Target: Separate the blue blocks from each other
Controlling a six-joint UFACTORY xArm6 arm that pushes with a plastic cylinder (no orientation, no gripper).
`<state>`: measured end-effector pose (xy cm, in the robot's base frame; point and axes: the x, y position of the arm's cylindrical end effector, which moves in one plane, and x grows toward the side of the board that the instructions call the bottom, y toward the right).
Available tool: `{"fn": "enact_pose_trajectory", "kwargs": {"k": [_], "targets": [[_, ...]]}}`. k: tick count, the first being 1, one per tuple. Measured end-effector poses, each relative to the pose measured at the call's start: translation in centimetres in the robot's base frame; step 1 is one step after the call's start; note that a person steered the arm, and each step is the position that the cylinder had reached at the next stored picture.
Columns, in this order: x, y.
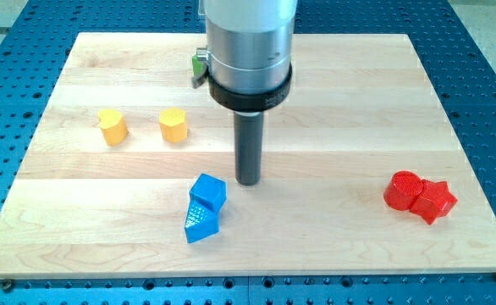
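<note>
Two blue blocks lie touching each other at the lower middle of the board. The blue cube (207,191) sits above the blue wedge-shaped block (201,224). My tip (248,181) rests on the board just to the right of the blue cube, a small gap apart from it. The rod rises straight up into the grey arm housing (250,51).
Two yellow blocks stand at the upper left, a heart (112,126) and a hexagonal one (173,124). Two red blocks touch at the right, a cylinder (402,190) and a star (435,201). A green block (198,65) peeks out behind the arm. The wooden board (333,246) lies on a blue perforated table.
</note>
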<state>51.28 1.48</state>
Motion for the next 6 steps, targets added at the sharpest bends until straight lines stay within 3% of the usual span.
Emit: {"fn": "enact_pose_trajectory", "kwargs": {"k": [1, 2, 3, 4, 6], "targets": [[5.9, 2.5], [7.7, -7.3], [3.3, -9.7], [2.0, -3.8], [3.7, -3.6]]}}
